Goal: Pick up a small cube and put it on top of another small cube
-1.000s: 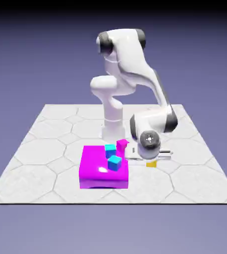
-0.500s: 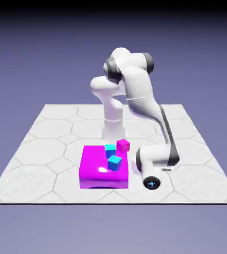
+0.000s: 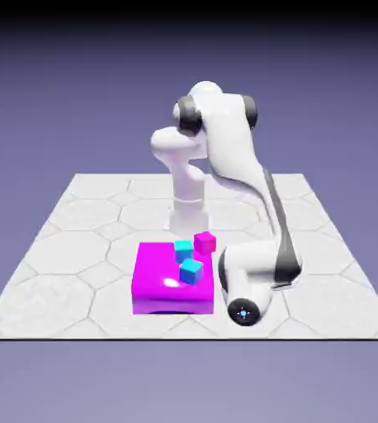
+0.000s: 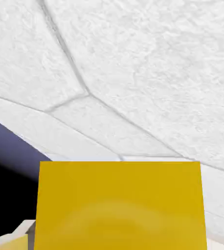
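Closed on the plain yellow cube (image 4: 120, 205), the gripper (image 4: 120, 239) holds it flat-faced and square-edged, no long axis showing.

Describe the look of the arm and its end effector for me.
The arm is glossy white with rounded, bulbous segments and dark grey to black joint caps; the lowest cap carries a small blue-and-white light mark. The end effector's own look is mostly hidden.

Inspection finds one robot arm (image 3: 233, 149), one large magenta block (image 3: 173, 281), two small cyan cubes (image 3: 191, 272), one small magenta cube (image 3: 205, 242) and one yellow cube (image 4: 121, 205). Small cubes total four; table slabs (image 3: 68, 240) total one.
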Available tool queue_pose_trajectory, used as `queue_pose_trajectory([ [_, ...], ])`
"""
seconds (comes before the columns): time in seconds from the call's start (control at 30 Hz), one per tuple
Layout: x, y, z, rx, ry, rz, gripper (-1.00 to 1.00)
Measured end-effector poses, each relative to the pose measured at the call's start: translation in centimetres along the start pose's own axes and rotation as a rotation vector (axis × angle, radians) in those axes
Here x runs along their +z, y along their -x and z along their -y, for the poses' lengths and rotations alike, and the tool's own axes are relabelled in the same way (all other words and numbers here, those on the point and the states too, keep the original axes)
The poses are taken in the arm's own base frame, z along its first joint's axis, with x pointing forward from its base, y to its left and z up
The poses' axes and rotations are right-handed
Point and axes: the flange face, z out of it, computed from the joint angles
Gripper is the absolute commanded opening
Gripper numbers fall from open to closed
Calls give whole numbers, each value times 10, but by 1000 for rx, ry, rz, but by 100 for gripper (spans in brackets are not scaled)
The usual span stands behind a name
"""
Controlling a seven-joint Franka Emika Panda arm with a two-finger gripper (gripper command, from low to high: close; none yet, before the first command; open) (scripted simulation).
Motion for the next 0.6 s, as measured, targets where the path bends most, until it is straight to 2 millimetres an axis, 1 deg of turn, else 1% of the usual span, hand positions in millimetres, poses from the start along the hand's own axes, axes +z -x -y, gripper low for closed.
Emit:
queue_pose_trajectory([
  [0.17, -68, 1, -34, -78, -167, 5, -100],
  [0.3, -121, 11, -64, -162, -290, -20, -100],
  [0.33, -130, 9, -77, -152, -310, -19, -100],
  [0.4, -139, -4, -113, -73, -335, 2, -100],
  [0.5, -151, -18, -167, 44, -378, 36, -100],
  [0.6, -161, -25, -222, 156, -425, 71, -100],
])
